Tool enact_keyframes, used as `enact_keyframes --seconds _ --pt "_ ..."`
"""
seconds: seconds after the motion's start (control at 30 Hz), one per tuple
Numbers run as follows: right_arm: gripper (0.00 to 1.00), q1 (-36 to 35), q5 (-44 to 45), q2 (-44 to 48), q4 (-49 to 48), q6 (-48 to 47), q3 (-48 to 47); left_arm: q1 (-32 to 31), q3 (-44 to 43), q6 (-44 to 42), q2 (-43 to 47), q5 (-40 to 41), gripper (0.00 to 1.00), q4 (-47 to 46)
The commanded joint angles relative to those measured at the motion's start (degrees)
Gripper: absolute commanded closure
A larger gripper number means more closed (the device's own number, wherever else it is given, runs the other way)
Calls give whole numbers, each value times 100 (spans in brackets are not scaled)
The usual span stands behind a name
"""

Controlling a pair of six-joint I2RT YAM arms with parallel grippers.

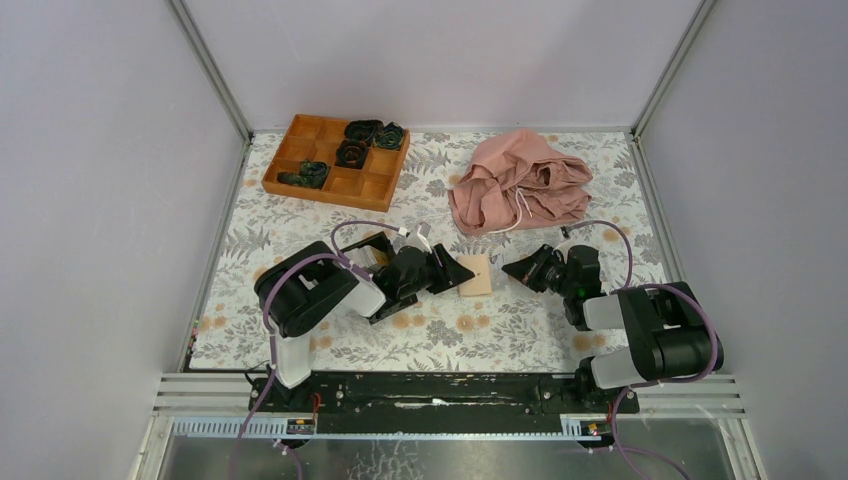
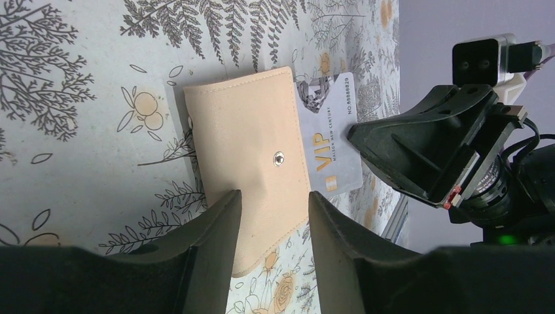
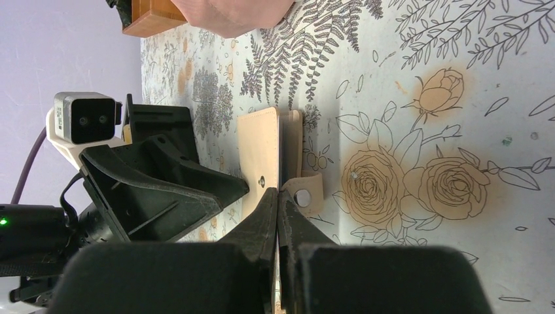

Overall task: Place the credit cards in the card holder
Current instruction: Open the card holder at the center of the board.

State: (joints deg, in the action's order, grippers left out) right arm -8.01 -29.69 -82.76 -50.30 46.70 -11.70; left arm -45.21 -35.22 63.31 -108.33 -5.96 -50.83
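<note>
Tan card holder (image 2: pixel 242 144): on counter (image 2: pixel 78 163), just ahead of left gripper (image 2: pixel 271 209).
Credit card (image 2: pixel 330 140): part-inserted, touching tip of right gripper (image 3: pixel 277 195).
Left gripper: half parted; grip we cannot tell.
Right gripper: closed.
Next, we judge: push card fully in.

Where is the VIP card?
In the left wrist view, the card sticks out from the right edge of the holder, beside the tip of the right hand, mid-table.

Wooden tray (image 1: pixel 346 181), pink cloth (image 1: pixel 520 180), floral tablecloth (image 1: pixel 450 340)
</note>
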Motion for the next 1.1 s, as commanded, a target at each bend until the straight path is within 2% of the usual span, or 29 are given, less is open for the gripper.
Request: enact_keyframes --seconds 0.0,0.77,1.07 --pt "100 -60 -208 38 -484 115 39 68 165 -82 -231 -17 50 147" --pt "100 -477 -7 -297 -1080 384 139 62 231 -41 -259 -115 50 10" --pt "100 -769 293 330 -259 198 -128 61 270 -80 7 -160 50 89"
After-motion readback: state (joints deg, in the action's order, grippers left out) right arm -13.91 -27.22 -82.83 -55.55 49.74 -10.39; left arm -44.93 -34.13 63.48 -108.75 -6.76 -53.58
